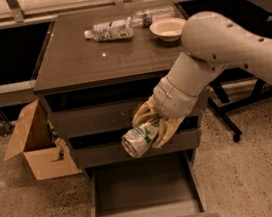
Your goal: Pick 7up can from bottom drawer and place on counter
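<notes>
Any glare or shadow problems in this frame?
Camera view: one small glint on the counter, deep shadow under its front edge; bottom drawer evenly lit inside; 7up can, held by the gripper in front of the middle drawer, is well lit.

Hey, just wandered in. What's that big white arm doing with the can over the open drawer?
A robot arm is fetching a 7up can out of a drawer. Its gripper, jaws shut on the can, holds it on its side in front of the closed drawers, above the open bottom drawer. The can is not yet on the counter, where two plastic bottles and a bowl lie.
</notes>
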Motion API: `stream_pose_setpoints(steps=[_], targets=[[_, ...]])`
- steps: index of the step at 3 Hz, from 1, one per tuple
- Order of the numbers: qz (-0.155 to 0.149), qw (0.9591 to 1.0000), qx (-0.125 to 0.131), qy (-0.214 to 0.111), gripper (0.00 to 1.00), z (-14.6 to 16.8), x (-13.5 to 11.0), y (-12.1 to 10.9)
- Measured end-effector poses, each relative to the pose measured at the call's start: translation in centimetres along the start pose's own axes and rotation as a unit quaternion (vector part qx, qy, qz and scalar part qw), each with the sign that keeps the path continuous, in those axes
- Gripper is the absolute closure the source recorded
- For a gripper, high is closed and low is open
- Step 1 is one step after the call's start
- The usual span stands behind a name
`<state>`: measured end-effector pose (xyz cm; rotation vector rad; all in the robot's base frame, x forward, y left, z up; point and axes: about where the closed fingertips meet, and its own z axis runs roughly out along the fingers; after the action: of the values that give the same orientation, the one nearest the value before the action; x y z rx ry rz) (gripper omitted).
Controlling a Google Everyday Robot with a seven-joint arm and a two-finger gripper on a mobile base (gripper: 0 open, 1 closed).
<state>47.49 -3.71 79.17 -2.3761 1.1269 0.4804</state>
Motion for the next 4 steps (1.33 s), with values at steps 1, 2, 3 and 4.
stream_pose_setpoints(steps=[1,2,3,4], targets=[[-0.010,0.9998,0.002,0.017,1.00,-4.1,-0.7,-1.9],[-0.017,0.9989,0.020,0.040,1.00,-7.9,-1.1,-4.2],[-0.017,0.9988,0.020,0.040,1.00,-7.9,-1.1,-4.2],[-0.010,0.9986,0.039,0.035,1.00,-8.5,-0.3,-5.4]])
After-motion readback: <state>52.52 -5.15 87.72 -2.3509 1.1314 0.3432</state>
